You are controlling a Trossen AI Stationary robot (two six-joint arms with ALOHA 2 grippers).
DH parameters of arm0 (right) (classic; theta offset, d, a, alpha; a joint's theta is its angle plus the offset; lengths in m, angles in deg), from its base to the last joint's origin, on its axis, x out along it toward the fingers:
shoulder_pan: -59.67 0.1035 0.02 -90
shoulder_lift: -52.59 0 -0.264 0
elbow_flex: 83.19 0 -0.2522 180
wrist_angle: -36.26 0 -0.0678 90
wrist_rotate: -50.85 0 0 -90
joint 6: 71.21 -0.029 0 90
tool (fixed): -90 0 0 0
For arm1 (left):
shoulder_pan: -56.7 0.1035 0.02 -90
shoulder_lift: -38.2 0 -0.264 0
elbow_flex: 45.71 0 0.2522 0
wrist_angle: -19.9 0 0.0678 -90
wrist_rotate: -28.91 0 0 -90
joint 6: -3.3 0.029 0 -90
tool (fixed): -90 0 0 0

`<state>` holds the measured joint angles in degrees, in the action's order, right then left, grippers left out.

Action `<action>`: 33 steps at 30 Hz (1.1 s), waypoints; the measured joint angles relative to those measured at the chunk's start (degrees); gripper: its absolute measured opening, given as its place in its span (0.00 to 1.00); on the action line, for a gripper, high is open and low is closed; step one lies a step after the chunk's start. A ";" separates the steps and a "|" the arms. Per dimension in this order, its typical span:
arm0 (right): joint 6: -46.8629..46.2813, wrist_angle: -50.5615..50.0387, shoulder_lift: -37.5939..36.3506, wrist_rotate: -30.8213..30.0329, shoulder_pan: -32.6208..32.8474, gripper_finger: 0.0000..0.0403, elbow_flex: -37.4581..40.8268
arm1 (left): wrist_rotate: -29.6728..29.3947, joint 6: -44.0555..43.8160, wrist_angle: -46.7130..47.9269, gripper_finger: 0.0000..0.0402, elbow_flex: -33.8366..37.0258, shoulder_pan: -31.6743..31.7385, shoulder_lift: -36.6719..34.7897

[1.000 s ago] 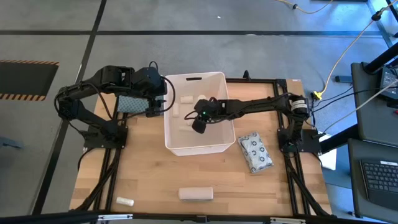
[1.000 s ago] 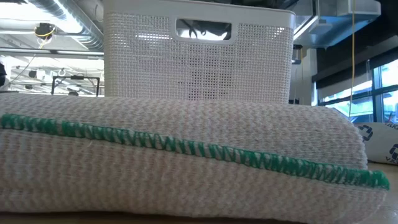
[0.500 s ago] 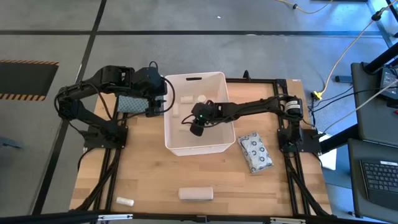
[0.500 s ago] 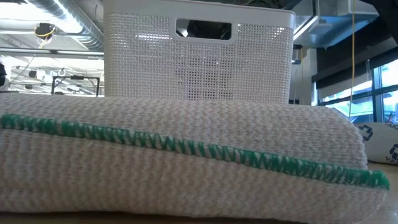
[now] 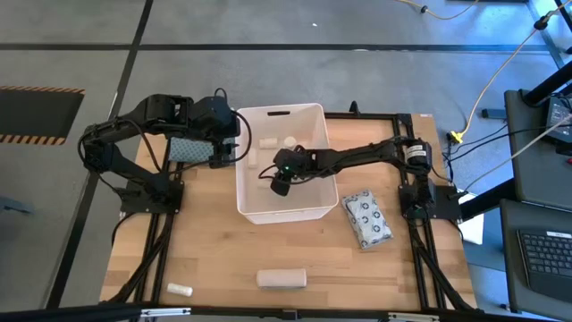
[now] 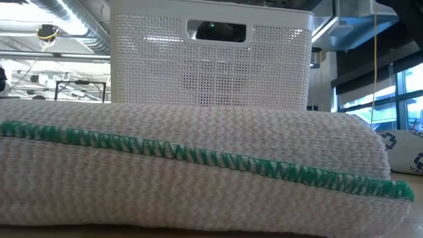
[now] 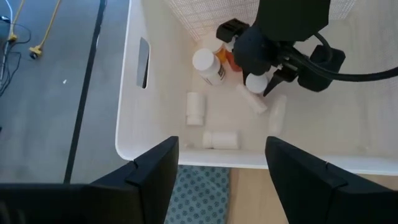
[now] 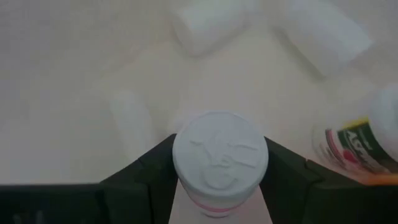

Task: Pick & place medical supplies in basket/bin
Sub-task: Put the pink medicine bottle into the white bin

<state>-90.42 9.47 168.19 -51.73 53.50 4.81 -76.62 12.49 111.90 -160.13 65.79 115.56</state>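
The white bin [image 5: 315, 211] stands mid-table and holds several supplies: a white-capped bottle [image 7: 206, 63], an orange-bodied one [image 7: 231, 59] and white rolls [image 7: 195, 109]. My right gripper [image 5: 279, 182] is inside the bin, shut on a small white-capped bottle [image 8: 220, 157]. My left gripper [image 7: 224, 180] is open and empty above the bin's left rim [image 7: 186, 158] and the teal cloth [image 5: 188, 150]. On the table lie a beige roll [image 5: 281, 278], a small white tube [image 5: 180, 289] and a grey-patterned packet [image 5: 367, 218]. My right gripper pinches the bottle between its two fingers [image 8: 152, 171], one on each side just below the white cap [image 8: 220, 149]. The fingers point down into the bin, and the cap faces up toward the wrist. The bottle's lower end is hidden, so I cannot tell whether it is clear of the bin floor.
In the low view the beige roll [image 6: 198, 165], stitched in green, fills the foreground and the bin's mesh wall [image 6: 211, 66] stands behind it. Black frame rails [image 5: 152, 241] run along the table's sides. Bare wood lies between the bin and the near edge.
My right gripper has gone a little toward the table's left inside the bin, still shut on the bottle.
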 joint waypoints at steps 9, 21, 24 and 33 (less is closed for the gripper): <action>0.16 5.29 2.33 -3.15 -0.01 0.48 -0.04 | 0.00 0.02 0.02 0.58 0.00 0.00 0.00; 0.30 11.48 2.83 -2.99 0.02 0.43 -0.04 | 0.00 0.09 0.02 0.58 0.00 0.00 0.00; 2.22 11.00 2.83 -2.78 0.03 0.43 -0.04 | -0.02 0.13 0.02 0.58 0.00 0.00 0.00; 4.76 8.18 2.83 -2.75 0.44 0.57 -0.02 | -0.28 0.17 0.02 0.58 0.00 0.00 0.00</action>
<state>-85.66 17.65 171.02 -54.49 53.93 4.79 -76.90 12.66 111.92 -160.13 65.79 115.56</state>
